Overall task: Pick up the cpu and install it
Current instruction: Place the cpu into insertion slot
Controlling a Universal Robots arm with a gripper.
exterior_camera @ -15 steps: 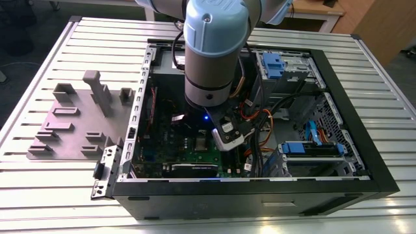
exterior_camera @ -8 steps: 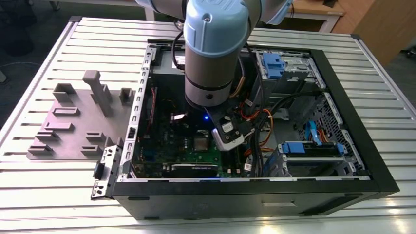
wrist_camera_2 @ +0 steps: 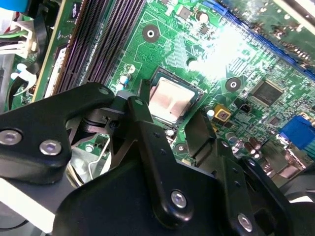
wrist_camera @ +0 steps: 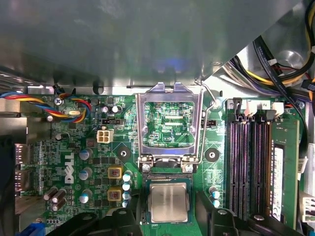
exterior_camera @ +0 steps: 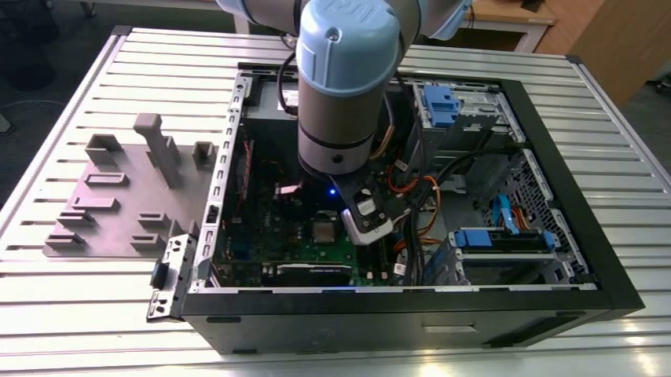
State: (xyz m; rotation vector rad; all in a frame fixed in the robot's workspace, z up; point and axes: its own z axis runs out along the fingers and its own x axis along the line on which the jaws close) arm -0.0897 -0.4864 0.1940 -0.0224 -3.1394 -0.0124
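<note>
Small square silver-topped cpu (wrist_camera: 169, 201) lying flat in the black socket of the green motherboard (wrist_camera: 133, 113). The black gripper (wrist_camera: 170, 216) hangs above it, its fingers (wrist_camera: 209, 214) spread wide past two opposite chip edges and holding nothing. The hinged silver metal frame (wrist_camera: 170, 123) stands open beyond a third edge.

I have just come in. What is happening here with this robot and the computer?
A robot arm reaches into an open computer case. Its gripper hangs just over the motherboard, jaws open on either side of the cpu. The cpu lies flat in its socket, and the hinged metal frame beside it stands open.
</note>
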